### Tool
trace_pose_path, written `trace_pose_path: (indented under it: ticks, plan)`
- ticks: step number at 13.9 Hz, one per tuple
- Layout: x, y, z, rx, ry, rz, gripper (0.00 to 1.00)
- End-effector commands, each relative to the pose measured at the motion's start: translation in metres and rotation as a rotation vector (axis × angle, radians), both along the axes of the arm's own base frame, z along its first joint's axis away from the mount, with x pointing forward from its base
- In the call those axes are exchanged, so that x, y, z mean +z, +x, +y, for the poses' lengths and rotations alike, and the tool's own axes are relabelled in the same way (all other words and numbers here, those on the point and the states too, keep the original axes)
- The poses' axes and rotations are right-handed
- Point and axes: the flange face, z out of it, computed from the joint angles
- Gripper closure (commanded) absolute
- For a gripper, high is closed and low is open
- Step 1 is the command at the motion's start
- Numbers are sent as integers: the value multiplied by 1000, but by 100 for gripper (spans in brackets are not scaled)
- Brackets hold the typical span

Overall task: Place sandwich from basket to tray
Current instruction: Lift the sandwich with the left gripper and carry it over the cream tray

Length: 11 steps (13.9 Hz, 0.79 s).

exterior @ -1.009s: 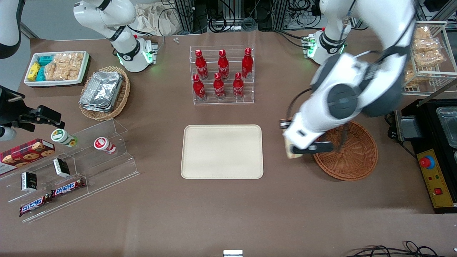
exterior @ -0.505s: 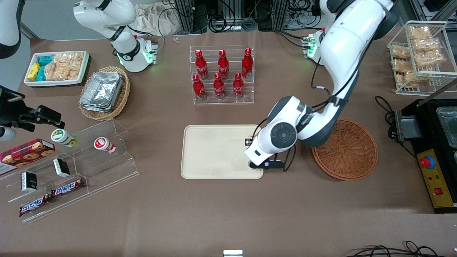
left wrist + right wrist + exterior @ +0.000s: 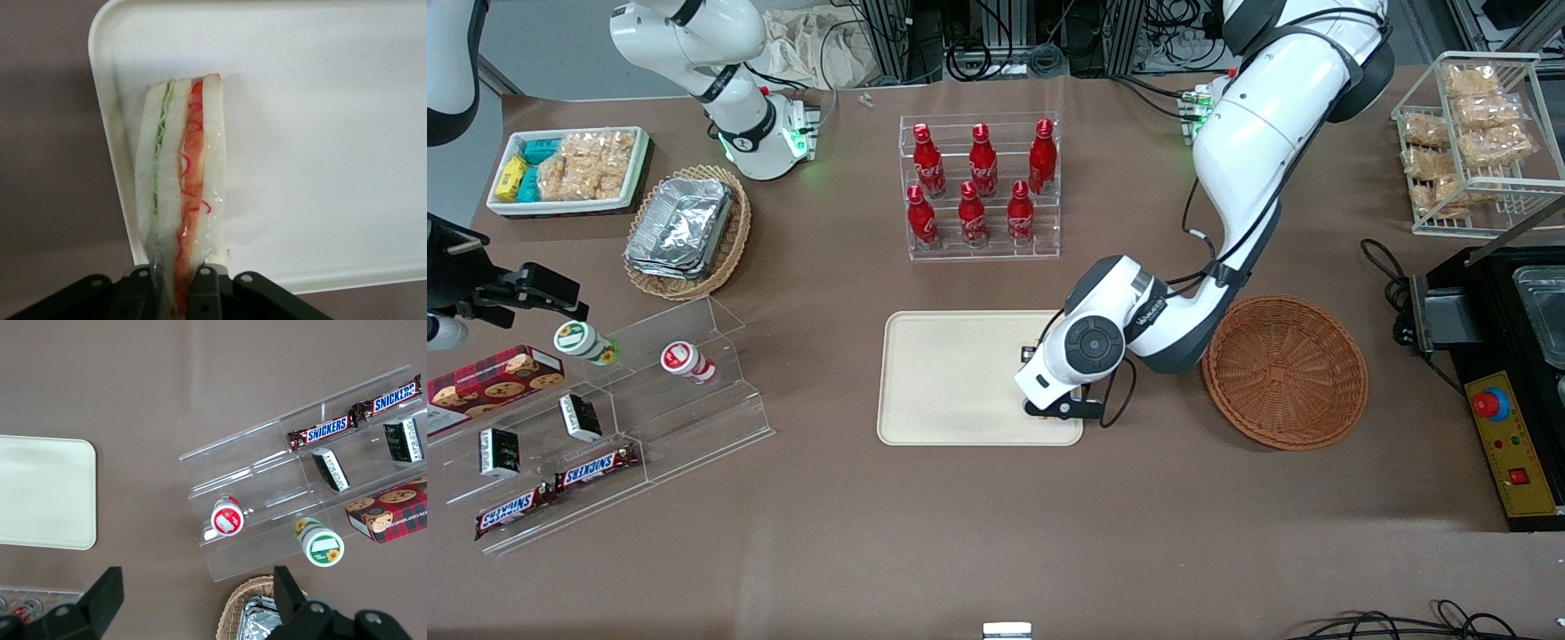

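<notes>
The end effector (image 3: 175, 283) is clamped on the sandwich (image 3: 180, 193), hanging right over the tray (image 3: 951, 373) edge nearest the basket (image 3: 1285, 373). Most of the tray's surface is wide open.

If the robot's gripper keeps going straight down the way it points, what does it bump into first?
Most likely the tray. The gripper points down at it, shut on the sandwich, so the sandwich's leading edge would probably touch the tray's surface near its corner first. How big the gap is can't be judged.
</notes>
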Motion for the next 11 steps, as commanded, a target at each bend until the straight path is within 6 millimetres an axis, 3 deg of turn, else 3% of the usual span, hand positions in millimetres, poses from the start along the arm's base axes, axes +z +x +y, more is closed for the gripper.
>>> trace_pose_path:
  ticks: [1,2,5,6,8,9,11]
  plan:
    - [-5,0,-1,-14,22,-25,63]
    - [-7,-1,-1,-16,26,-22,45]
    - [-1,0,2,-3,33,-20,7]
    - [6,5,7,29,38,-25,0]
    - [39,8,12,45,50,-35,0]
    - [65,13,24,59,59,-45,0]
    - [124,24,70,99,91,-34,0]
